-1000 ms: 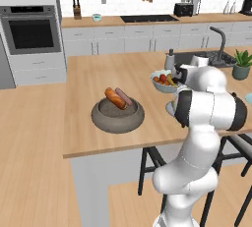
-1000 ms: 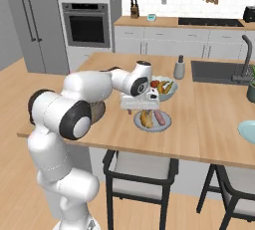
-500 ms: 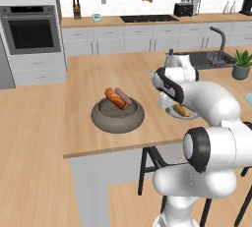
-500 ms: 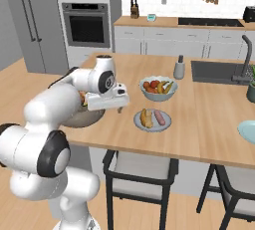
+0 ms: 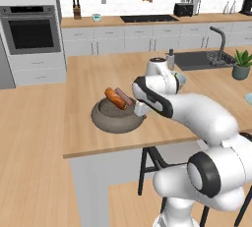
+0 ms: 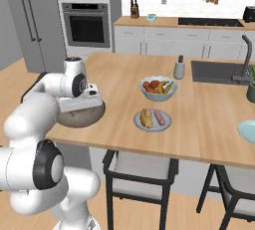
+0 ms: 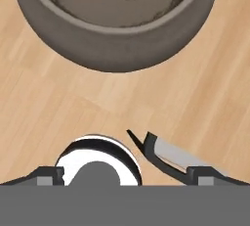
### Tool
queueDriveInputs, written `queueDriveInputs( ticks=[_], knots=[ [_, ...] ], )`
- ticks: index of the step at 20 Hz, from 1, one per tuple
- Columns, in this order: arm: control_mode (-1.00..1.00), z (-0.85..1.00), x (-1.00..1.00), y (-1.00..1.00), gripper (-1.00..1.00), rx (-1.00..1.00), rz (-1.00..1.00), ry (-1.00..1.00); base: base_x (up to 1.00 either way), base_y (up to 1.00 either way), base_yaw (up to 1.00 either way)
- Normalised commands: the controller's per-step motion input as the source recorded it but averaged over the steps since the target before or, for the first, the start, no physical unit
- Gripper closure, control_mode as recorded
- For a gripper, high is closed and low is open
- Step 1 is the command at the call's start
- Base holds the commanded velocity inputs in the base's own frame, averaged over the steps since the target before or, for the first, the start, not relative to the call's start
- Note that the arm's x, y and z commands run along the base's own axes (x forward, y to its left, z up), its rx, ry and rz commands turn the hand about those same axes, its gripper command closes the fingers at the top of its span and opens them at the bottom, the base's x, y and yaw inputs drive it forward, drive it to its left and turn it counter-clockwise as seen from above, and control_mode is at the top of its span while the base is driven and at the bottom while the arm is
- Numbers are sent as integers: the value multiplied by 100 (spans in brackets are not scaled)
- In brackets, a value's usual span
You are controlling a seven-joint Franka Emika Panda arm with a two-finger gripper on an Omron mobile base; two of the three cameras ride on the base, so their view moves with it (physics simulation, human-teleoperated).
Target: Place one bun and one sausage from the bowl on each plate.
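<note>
The dark bowl (image 5: 117,118) stands near the counter's front edge, with an orange bun (image 5: 114,98) and a pinkish sausage (image 5: 124,96) lying across its far side. My gripper (image 5: 140,109) hangs open and empty at the bowl's right rim. The hand view looks down on the bowl (image 7: 117,29) and on bare wood below it. In the right base view my hand covers part of the bowl (image 6: 84,116). One plate (image 6: 139,123) further right holds a tan bun (image 6: 146,118) and a sausage (image 6: 159,118). A second plate (image 6: 247,130) shows at the right edge.
A pale fruit bowl (image 6: 158,87) stands behind the filled plate, and a grey dispenser (image 6: 179,67) and the sink (image 6: 219,72) lie beyond it. Stools (image 6: 142,169) stand under the counter's front edge. A potted plant (image 5: 241,64) is at the far right.
The arm has swung left from the fruit bowl and filled plate to the dark bowl's rim. The gripper stays open and empty.
</note>
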Motion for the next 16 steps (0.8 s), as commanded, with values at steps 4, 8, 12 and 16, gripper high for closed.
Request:
queueDriveInputs(
  ticks=[4, 8, 12, 16],
  knots=[
    [-100, 1, 39, 100, -100, 3, 0, -4, 0, 0, 0],
    [-100, 2, 84, 76, -100, 0, 0, -5, 0, 0, 0],
    [-100, 13, 89, 39, -100, 2, 0, -15, 0, 0, 0],
    [-100, 1, 53, 5, -100, 10, 0, -14, 0, 0, 0]
  ],
)
